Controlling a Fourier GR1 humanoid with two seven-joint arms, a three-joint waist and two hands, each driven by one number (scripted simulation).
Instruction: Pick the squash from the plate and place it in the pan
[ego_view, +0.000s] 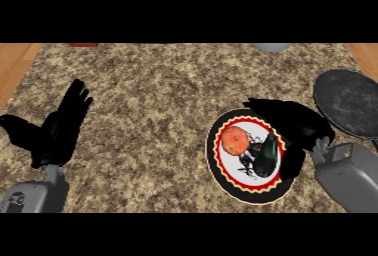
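Note:
A plate (225, 172) with a black rim, red ring and white middle lies on the counter right of centre. On it sits a dark green squash with a round orange-red shape beside it. My right hand (291, 122) hovers over the plate's right side, its fingers spread above and just right of the squash, not curled round it. A dark speckled pan (348, 102) lies at the right edge, just beyond that hand. My left hand (63, 125) rests open at the left, fingers up.
The counter top (162, 90) is speckled brown stone with wooden strips at both sides. A red object (83, 45) and a grey object (272, 47) peek in at the far edge.

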